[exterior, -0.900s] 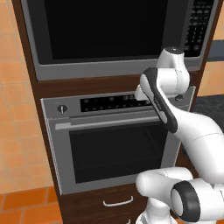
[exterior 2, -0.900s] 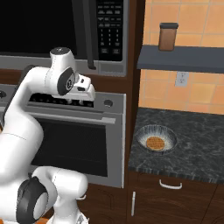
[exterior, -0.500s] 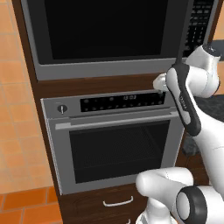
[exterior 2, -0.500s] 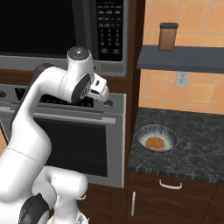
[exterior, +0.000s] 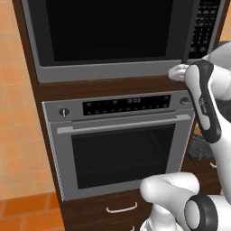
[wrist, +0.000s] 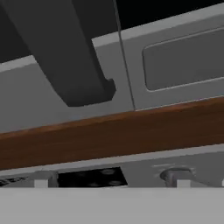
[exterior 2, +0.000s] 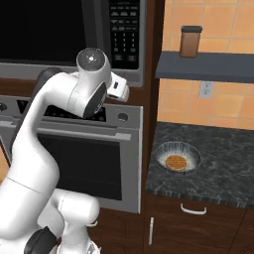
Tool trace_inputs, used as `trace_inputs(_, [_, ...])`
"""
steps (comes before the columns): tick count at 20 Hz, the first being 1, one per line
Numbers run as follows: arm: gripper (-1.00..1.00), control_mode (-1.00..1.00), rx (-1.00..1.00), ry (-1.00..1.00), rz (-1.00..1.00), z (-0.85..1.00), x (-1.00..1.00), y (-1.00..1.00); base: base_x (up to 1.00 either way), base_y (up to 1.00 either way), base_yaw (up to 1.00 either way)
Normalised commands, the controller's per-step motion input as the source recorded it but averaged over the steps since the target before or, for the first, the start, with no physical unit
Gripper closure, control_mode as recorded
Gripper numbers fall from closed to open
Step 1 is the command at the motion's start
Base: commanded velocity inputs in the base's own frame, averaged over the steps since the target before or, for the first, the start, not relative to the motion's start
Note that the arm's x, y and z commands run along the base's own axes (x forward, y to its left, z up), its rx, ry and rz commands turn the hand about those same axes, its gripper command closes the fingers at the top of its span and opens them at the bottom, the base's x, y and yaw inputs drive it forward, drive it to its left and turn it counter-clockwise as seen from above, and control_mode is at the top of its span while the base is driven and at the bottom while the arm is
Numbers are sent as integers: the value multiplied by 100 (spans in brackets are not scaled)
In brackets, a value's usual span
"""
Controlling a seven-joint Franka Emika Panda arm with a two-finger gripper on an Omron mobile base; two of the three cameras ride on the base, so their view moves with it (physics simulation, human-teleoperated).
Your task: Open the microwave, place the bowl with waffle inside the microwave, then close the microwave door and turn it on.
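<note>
Risk first: clenching at this height would catch the wood strip [wrist: 131,131] under the microwave [exterior: 113,72] and not the handle [wrist: 65,52], since the hand view puts the handle's lower end above and left of centre, outside the gap between the tips. Could also graze the keypad [exterior 2: 124,30] just right of the handle, or slip off the handle's very end if gripped too low. Later, a door [exterior: 108,31] swinging out into the elbow, with the arm so close to the front.

Pincer [wrist: 110,179] released, tips wide apart, nothing between them, near the door's lower right corner and just above the oven [exterior: 122,153]. Door shut. Bowl [exterior 2: 177,158] with waffle on the counter [exterior 2: 223,163], well apart from the pincer, lower and to its right
</note>
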Motion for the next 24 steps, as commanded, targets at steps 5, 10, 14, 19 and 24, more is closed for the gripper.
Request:
trace_inputs(5, [-100,-100,0,-25,3,100,0,-2,0,0,0])
trace_inputs(10, [-100,-100,0,-7,0,71,1,1,0,0,0])
trace_inputs(14, [-100,-100,0,0,0,4,24,0,0,0,0])
trace_inputs(19, [-100,-100,0,-2,0,-27,49,0,0,0,0])
trace_inputs(24, [-100,-100,2,0,0,-18,34,0,0,0,0])
